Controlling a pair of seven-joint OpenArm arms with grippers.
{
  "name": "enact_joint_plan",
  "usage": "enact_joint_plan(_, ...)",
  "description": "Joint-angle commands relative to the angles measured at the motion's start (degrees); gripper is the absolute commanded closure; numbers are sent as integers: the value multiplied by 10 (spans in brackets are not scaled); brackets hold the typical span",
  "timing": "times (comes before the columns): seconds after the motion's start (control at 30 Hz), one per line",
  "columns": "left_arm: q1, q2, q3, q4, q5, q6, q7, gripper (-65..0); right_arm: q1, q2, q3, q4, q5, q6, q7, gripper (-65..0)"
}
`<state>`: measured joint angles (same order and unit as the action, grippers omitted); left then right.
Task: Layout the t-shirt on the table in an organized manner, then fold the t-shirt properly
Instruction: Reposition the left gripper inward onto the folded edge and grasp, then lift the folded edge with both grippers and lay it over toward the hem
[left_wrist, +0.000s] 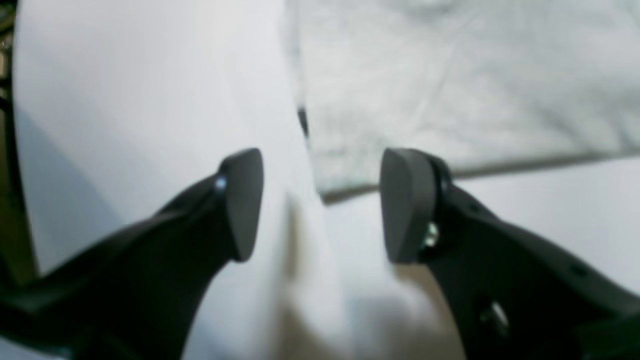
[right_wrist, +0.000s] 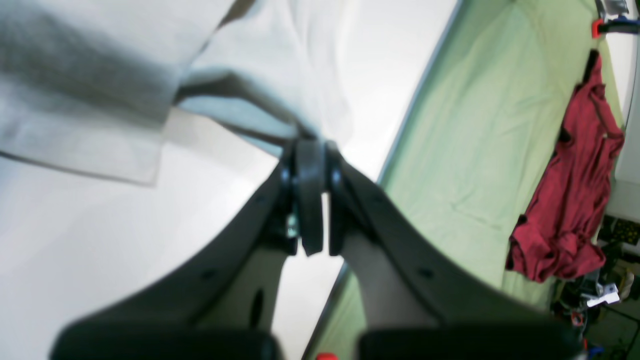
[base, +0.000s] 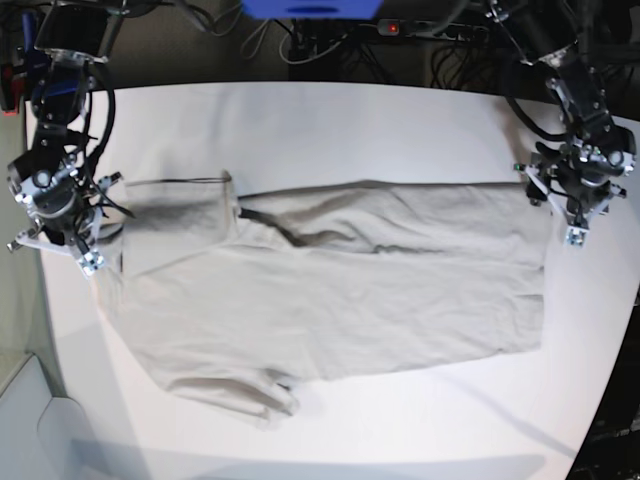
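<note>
A: Beige cotton, the t-shirt (base: 330, 290) lies spread across the white table (base: 400, 120), hem toward the left arm's side, collar end toward the right arm's.

B: And the grippers?

A: The left gripper (left_wrist: 320, 205) stands apart with nothing between its pads, just off the hem corner. The right gripper (right_wrist: 312, 197) is pinched on a fold of shirt, probably near the collar; the wrist view is blurry.

B: Beyond the table?

A: A red garment (right_wrist: 575, 200) on a green sheet (right_wrist: 480, 150).
</note>
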<state>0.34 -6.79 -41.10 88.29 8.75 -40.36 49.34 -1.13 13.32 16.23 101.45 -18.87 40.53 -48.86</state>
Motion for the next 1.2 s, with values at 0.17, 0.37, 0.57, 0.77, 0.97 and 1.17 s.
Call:
enact_joint_plan(0.17,-27,-13,-25,-14,2,4,-9,-362,7,8,3,8,-2,-5,6,0)
enact_joint_plan(0.37,-35,-11,-25,-44,2,4,-9,-362,7,8,3,7,-2,-5,6,0)
enact_joint_plan(0.57,-36,-11,-25,-84,1,4,-9,-362,7,8,3,7,-2,-5,6,0)
enact_joint_plan(0.77,-39,-7,15,-130,1,4,-30,-278,7,8,3,7,-2,-5,6,0)
enact_joint_plan(0.97,-34,-6,46,-149,1,4,-53,0,-1,8,5,7,-2,-5,6,0)
enact_joint_plan(1.17,-16,-9,32,-100,1,4,-53,-4,-1,8,5,8,-2,-5,6,0)
